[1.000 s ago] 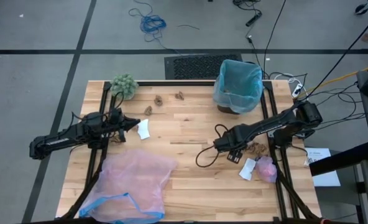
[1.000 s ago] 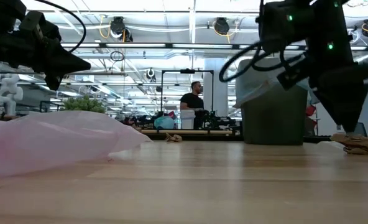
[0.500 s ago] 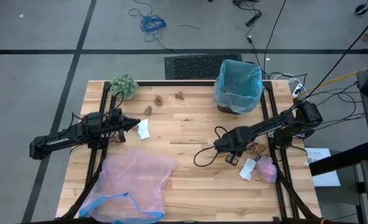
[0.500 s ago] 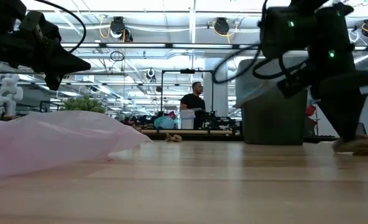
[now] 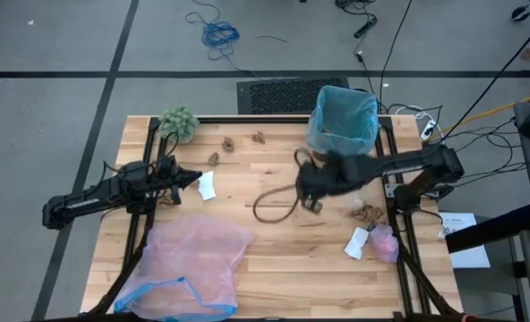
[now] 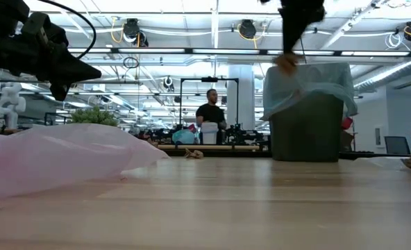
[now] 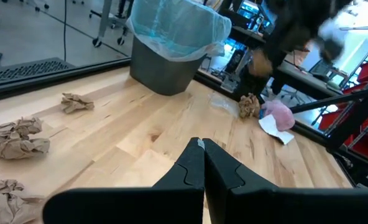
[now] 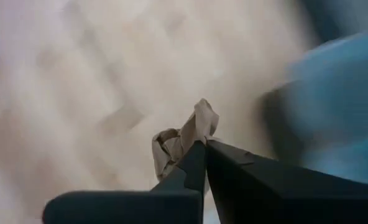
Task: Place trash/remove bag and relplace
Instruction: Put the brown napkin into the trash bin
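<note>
The brown bin (image 5: 329, 154) lined with the light-blue bag (image 5: 342, 121) stands at the far right of the table. My right gripper (image 5: 323, 179) hangs high in front of the bin's left side, shut on a brown trash scrap (image 8: 183, 140). More trash lies on the table: a brown scrap (image 5: 369, 215), white paper (image 5: 356, 242) and a pink wad (image 5: 383, 241) at the right, and several brown scraps (image 5: 228, 141) toward the far edge. My left gripper (image 5: 195, 179) hovers shut at the left, beside a white paper (image 5: 207, 186). My right gripper pinches the crumpled brown scrap's lower part (image 8: 190, 149) between its two fingertips. In the low view the fingers point down and the scrap (image 6: 287, 62) hangs below them, lifted clear of the table at about the height of the bin's rim.
A translucent pink bag with a blue rim (image 5: 189, 261) lies spread over the near left of the table. A fuzzy green ball (image 5: 179, 122) sits at the far left corner. A cable loop (image 5: 274, 202) hangs from the right arm over the table's middle. A person (image 6: 212, 114) stands far behind.
My right gripper has shut on a brown scrap among the trash at the table's right, then swung quickly up and toward the far left, to the bin, carrying the scrap clear of the table. One brown scrap stays where it lay.
</note>
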You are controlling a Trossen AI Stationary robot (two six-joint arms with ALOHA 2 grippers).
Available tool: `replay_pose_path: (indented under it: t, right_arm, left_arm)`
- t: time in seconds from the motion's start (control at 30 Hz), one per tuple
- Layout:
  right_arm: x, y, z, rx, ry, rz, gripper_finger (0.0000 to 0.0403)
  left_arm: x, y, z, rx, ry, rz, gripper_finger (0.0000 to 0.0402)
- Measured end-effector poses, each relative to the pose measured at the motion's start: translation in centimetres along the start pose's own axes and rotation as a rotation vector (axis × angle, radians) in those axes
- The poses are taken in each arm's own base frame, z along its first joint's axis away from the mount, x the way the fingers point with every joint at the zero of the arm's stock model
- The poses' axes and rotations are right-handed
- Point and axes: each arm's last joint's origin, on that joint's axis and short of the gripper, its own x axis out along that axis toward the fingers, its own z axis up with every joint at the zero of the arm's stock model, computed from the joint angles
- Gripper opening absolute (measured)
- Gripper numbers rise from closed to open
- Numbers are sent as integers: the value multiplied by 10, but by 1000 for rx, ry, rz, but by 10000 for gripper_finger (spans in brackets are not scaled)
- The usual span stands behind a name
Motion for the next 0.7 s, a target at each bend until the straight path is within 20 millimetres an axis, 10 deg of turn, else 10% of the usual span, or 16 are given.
replay_pose_path:
  t: [0.23, 0.7]
  right_arm:
    - [-30, -70, 31, 69, -77, -290, 0]
    - [3, -170, 48, 124, 126, -368, 50]
  left_arm:
    - [0, 0, 0, 1, -1, 1, 0]
    - [14, -22, 63, 265, 11, 92, 0]
